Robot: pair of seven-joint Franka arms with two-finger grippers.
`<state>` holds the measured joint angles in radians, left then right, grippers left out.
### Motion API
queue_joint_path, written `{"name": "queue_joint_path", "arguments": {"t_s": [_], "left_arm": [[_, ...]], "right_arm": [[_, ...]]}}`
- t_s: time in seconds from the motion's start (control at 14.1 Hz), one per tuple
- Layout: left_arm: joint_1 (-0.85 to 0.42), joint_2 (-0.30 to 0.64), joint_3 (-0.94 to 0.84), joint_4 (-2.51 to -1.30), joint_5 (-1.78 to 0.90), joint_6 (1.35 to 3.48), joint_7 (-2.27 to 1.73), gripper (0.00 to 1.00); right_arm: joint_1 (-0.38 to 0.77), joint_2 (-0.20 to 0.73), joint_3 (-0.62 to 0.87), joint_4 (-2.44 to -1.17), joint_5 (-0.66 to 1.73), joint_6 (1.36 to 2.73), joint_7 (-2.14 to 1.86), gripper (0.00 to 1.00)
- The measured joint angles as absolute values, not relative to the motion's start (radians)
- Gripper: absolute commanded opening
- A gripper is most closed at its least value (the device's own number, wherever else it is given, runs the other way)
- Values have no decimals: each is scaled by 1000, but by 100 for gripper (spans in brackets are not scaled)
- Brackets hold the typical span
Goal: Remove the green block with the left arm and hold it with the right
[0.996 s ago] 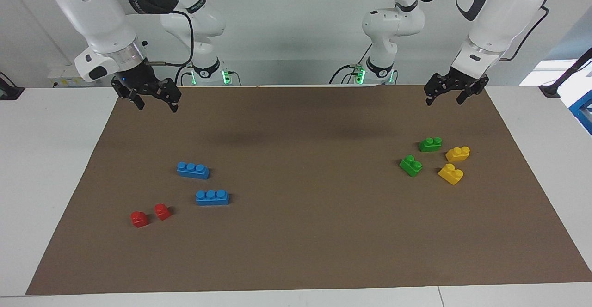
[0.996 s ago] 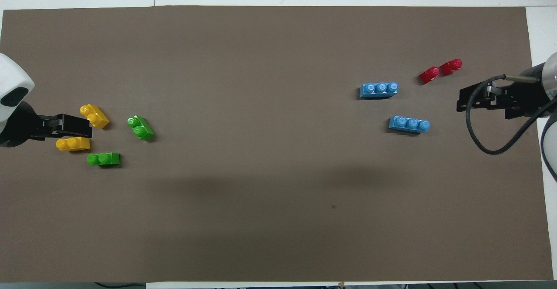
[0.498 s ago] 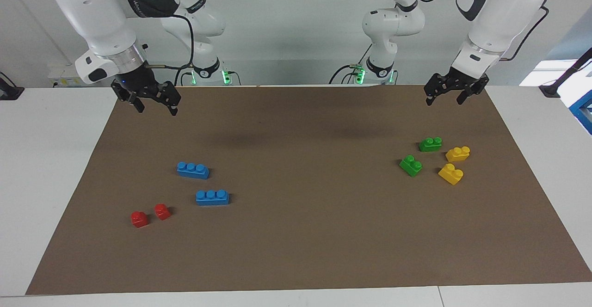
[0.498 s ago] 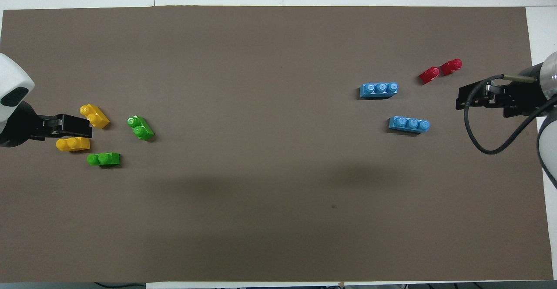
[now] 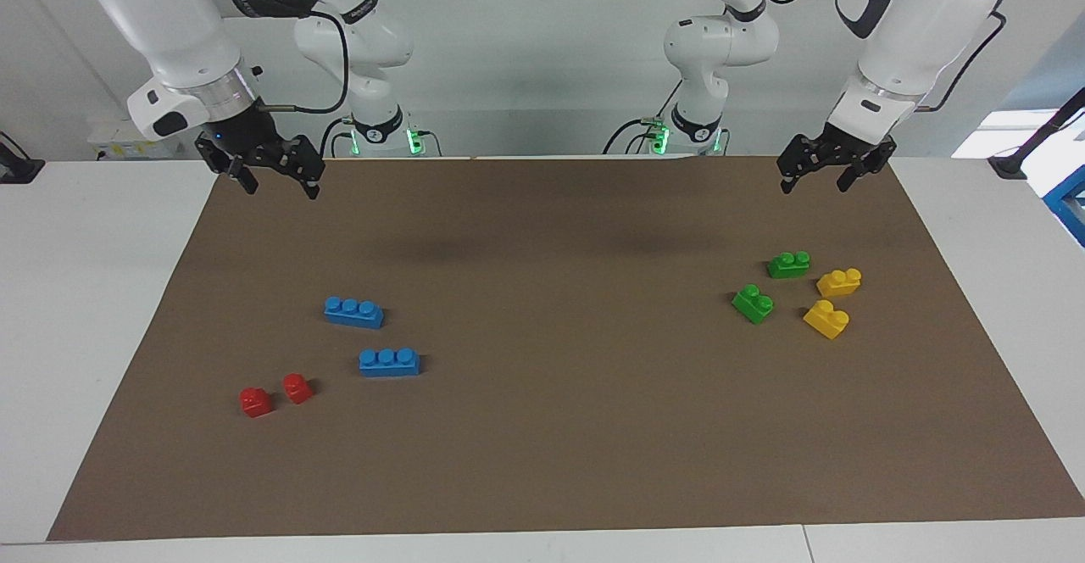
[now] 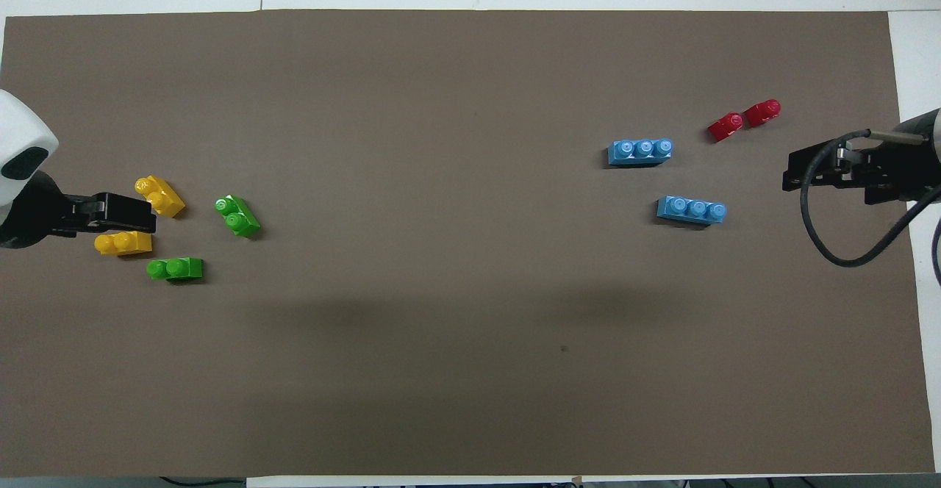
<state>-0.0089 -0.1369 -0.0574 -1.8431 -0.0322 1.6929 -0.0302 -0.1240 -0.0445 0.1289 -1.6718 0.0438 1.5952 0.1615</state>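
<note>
Two green blocks lie on the brown mat (image 5: 542,461) toward the left arm's end: one (image 5: 788,264) (image 6: 175,269) nearer to the robots, the other (image 5: 753,303) (image 6: 237,215) a little farther out. My left gripper (image 5: 814,183) (image 6: 140,212) hangs open and empty, high over the mat beside this cluster, touching nothing. My right gripper (image 5: 280,187) (image 6: 790,176) is open and empty too, raised over the mat's edge at the right arm's end.
Two yellow bricks (image 5: 839,281) (image 5: 826,319) sit right beside the green ones. Toward the right arm's end lie two blue three-stud bricks (image 5: 353,312) (image 5: 389,362) and two small red bricks (image 5: 255,402) (image 5: 297,388).
My right gripper has risen a little and drawn back toward its own end of the table. The left gripper and all the bricks have stayed put.
</note>
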Motion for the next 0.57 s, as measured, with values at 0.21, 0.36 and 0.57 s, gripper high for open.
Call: {"name": "queue_joint_path", "arguments": {"t_s": [0.21, 0.36, 0.57], "left_arm": [[-9, -137, -57, -1843, -32, 1693, -30, 100], [-9, -137, -57, -1843, -32, 1693, -30, 100], [-9, -137, -57, -1842, -32, 1693, -30, 100]], "right_arm": [[-124, -46, 129, -1669, 33, 1584, 153, 100], [-124, -46, 129, -1663, 28, 1565, 150, 100], [-121, -48, 132, -1656, 26, 1551, 126, 100]]}}
